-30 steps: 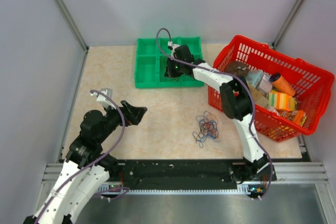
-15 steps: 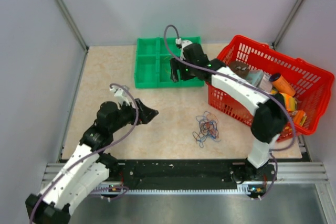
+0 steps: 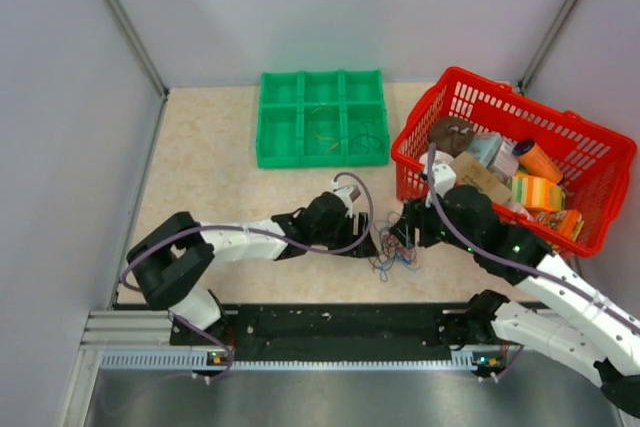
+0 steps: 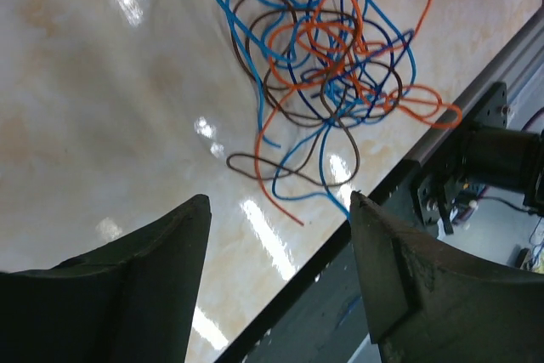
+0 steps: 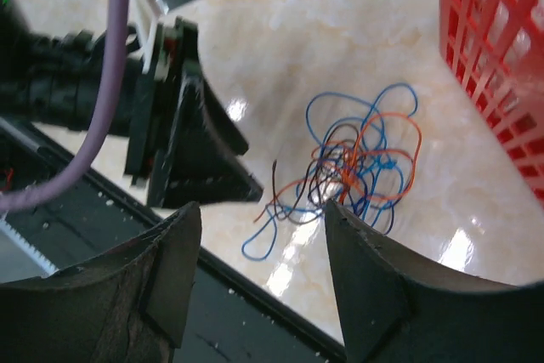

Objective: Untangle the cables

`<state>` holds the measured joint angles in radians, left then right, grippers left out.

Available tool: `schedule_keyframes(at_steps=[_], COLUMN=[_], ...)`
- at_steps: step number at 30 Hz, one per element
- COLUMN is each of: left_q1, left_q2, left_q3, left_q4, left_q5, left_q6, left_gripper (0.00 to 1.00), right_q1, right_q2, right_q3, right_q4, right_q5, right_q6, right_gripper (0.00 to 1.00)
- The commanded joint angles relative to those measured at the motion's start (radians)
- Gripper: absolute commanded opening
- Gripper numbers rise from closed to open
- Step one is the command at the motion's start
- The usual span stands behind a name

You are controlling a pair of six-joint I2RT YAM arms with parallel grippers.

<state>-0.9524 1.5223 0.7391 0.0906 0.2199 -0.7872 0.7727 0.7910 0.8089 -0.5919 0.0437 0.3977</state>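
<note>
See the cables (image 3: 395, 245) tangled on the table (image 3: 220, 167) near its front edge, beside the red basket (image 3: 470, 97). Flanked by left gripper (image 4: 276, 206) and right gripper (image 5: 259, 210), both spread, seemingly touching no strand.

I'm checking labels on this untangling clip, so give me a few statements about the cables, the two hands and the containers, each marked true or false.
1. The cables lie on the table between the two hands. True.
2. The left hand is shut on a blue strand. False: its fingers stand apart with nothing between them, and the tangle lies beyond the tips.
3. The right hand is open and holds nothing. True.
4. The tangle sits inside the red basket. False: it lies on the table beside the basket.
5. The green tray has four compartments. False: it has six, in two rows of three.
</note>
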Motion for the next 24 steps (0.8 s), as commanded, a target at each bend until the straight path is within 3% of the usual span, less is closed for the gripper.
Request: schedule_keyframes(at_steps=[1,6,13,18,21,24], left_q1=[0.009,0.03,0.07,0.073,0.073,0.075], left_q2=[0.044,0.085,0.226,0.265,0.251,0.201], left_q3=[0.037,0.077,0.065,0.052,0.045,0.028], left_q4=[0.175,0.192,0.379,0.472,0.48,0.45], left_q5=[-0.071,-0.108,-0.056,-0.093,-0.106,-0.143], left_q6=[-0.073,-0.144,-0.332,-0.373,-0.351,-0.301], left_gripper=[0.7,0.78,0.7,0.49,0.35,0.01], right_q1=[0.011,0.023,0.025,0.023,0.023,0.057], right_q2=[-0.191,-0.242,-0.231,-0.228,-0.178,-0.132], right_q3=[-0.071,-0.122,-0.142,-0.154,-0.174,-0.185], right_q4=[-0.031,-0.028,-0.005,0.001,0.039,0.069], right_q5=[-0.072,-0.108,-0.11,-0.09,-0.181,-0.176], right_q6=[0.053,0.105,0.107,0.102,0.078,0.073], right_gripper=[0.58,0.53,0.51,0.5,0.52,0.55])
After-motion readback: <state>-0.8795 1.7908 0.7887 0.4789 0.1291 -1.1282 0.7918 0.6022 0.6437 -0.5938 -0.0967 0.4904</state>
